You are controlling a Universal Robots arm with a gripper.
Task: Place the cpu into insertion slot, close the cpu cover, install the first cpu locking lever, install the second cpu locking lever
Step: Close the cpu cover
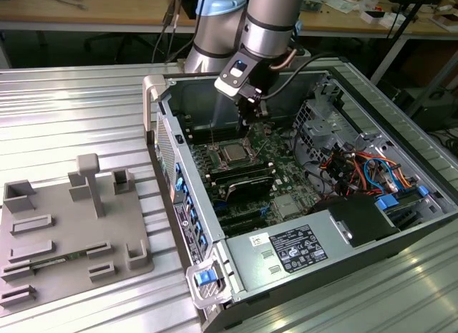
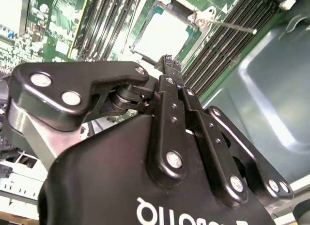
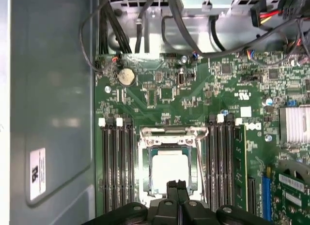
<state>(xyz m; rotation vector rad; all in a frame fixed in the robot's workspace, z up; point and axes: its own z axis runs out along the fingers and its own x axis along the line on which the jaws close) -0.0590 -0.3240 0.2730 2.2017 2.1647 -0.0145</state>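
Surface: ribbed metal table (image 1: 86,111). Open computer case (image 1: 182,168) lies on it. Grey fixture plate (image 1: 71,233) sits at 9 o'clock from the case in the exterior view. Workbenches (image 1: 107,11) stand behind at 12 o'clock.

Inside the case: green board (image 3: 193,99), power supply (image 1: 286,251) at 6 o'clock, cable bundle (image 1: 358,168) at 3 o'clock.

Gripper (image 1: 247,122) hangs over the board, fingers clenched together and grasping nothing. Open air all round it. Case walls well apart.

The cpu (image 1: 234,154) lies in the insertion slot (image 3: 149,172), just below the fingertips, at 6 o'clock from them in the exterior view.

First wrist view: the cpu cover (image 3: 167,134) frames the chip, memory slots (image 3: 116,167) flank it on both sides, and a coin battery (image 3: 126,76) sits farther out.

Second wrist view: a thin lever rod (image 2: 232,25) pokes out beside the socket. Cannot tell if it is latched.
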